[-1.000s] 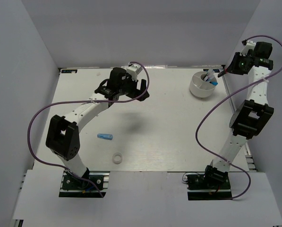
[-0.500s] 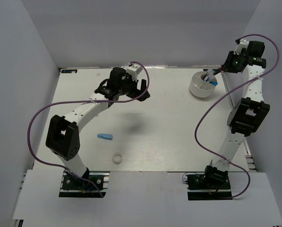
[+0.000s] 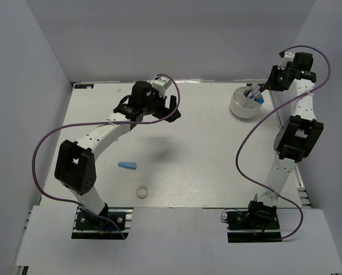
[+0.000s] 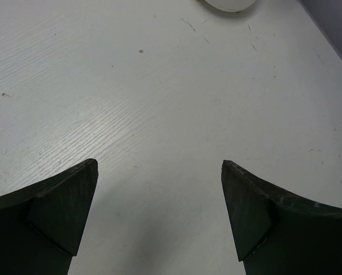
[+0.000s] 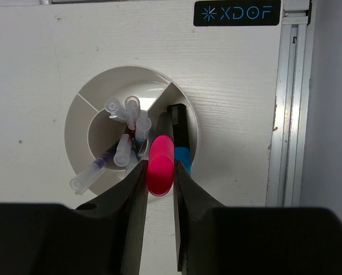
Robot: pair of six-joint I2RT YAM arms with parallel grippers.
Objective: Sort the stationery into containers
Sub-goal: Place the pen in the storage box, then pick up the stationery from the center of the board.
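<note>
The right hand (image 5: 160, 172) is clamped on the pink-cap marker (image 5: 161, 150), its tip over the dish (image 5: 78, 117) just below. I would aim beside the blue-cap marker (image 5: 182, 156), then let go gently. The left hand (image 4: 159, 166) is apart, empty.

— Can you read anything out there?
— One thing, through my right wrist camera: a black label (image 5: 237, 12) on the white tabletop (image 5: 228, 69). It says "XDOF" in light-blue letters, with a small star mark before them.
</note>
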